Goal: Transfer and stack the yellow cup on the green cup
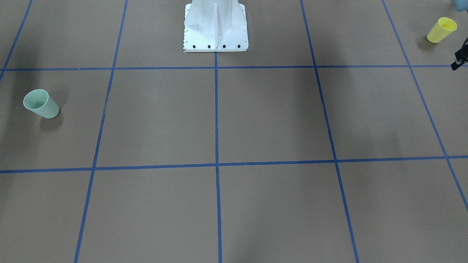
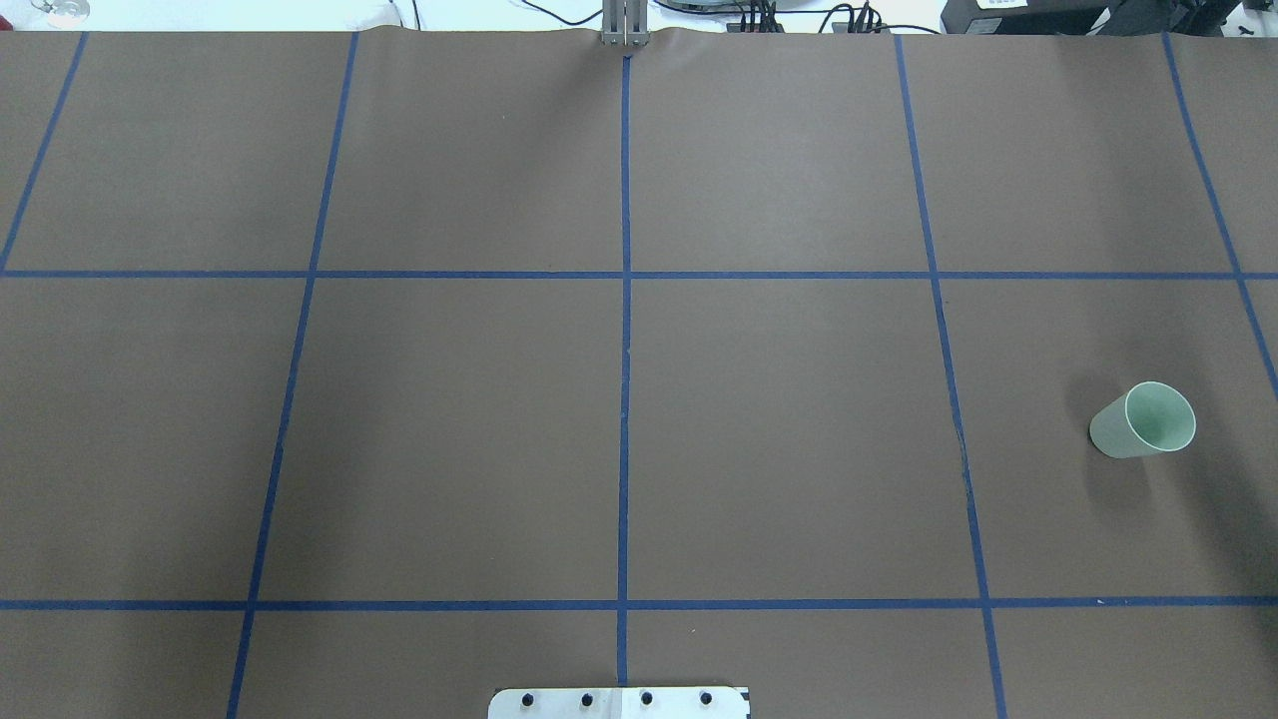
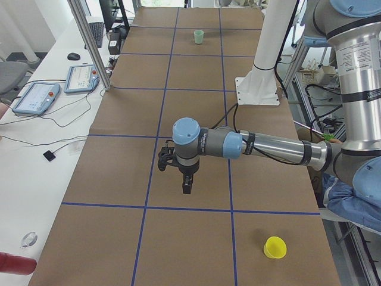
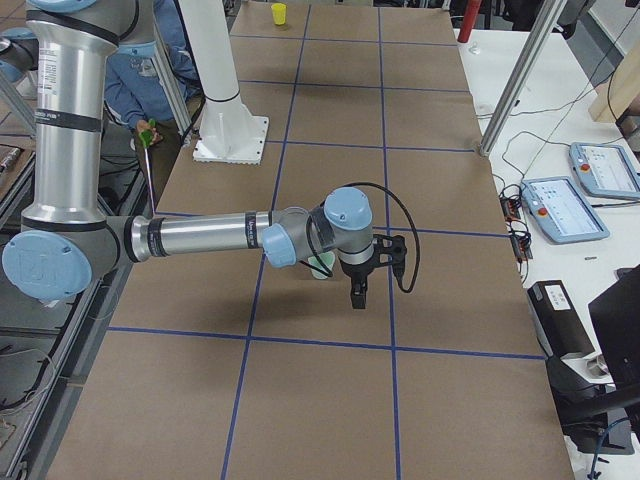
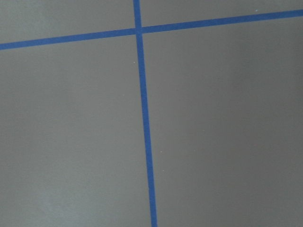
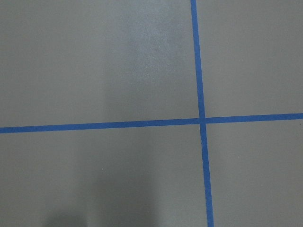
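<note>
Because the yellow cup is standing far left on the counter and the green cup far right, left fingers and right fingers are hovering near their own cups, spread or closed I cannot tell.

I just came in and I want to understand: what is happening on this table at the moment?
Two robot arms are there to stack one cup on another, but nothing is picked up yet. The yellow cup stands upright near the table's end on the robot's left. The green cup stands upright far from it, toward the right end. The left gripper and the right gripper hang above the table, and neither holds a cup.
</note>
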Controlling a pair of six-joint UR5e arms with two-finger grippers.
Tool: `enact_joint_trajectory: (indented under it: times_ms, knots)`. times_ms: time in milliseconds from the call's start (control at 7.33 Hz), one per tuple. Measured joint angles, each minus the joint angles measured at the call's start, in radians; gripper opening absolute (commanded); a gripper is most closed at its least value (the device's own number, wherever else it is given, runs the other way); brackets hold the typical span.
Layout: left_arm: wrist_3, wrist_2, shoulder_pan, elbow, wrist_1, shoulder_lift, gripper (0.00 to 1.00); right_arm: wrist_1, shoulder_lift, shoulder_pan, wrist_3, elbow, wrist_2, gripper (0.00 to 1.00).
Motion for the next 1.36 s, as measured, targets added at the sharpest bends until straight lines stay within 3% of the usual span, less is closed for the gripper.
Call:
enact_joint_trajectory:
  times_ms: [273, 545, 955, 1364]
  knots:
    - [0.001, 0.033, -0.027, -0.012, -0.002, 0.002, 1.0, -0.005, 0.0, -0.007, -0.004, -0.005, -0.001, 1.0]
    - [-0.001, 0.069, -0.039, -0.016, 0.002, 0.003, 1.0, -0.106, 0.04, -0.023, -0.012, -0.005, 0.01, 1.0]
    - [0.002, -0.022, -0.04, -0.019, -0.007, 0.034, 1.0, -0.254, 0.08, -0.03, -0.134, 0.001, 0.019, 1.0]
    - [0.001, -0.055, -0.039, -0.008, -0.008, 0.038, 1.0, -0.287, 0.087, -0.031, -0.182, 0.005, 0.01, 1.0]
